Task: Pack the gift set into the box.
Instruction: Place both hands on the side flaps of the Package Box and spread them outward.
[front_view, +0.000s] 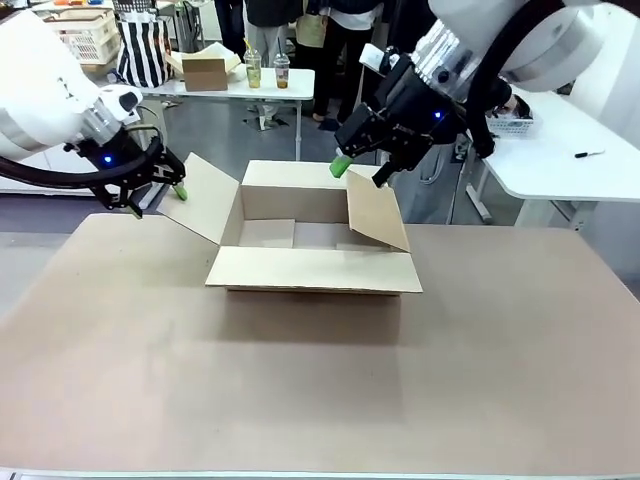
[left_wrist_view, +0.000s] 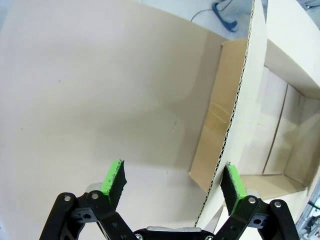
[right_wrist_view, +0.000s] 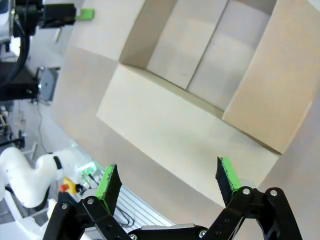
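At the left, the left gripper (front_view: 158, 198) hangs with its fingers spread wide at the outer edge of the left flap of the box (front_view: 315, 268). In the left wrist view that flap's corrugated edge (left_wrist_view: 239, 100) runs between the pads, just beside one; contact cannot be told. The box sits open mid-table (front_view: 300, 390), its front flap folded out flat. At the right, the right gripper (front_view: 362, 172) hovers above the box's far right corner, jaws apart, over the tilted right flap (front_view: 378, 215).
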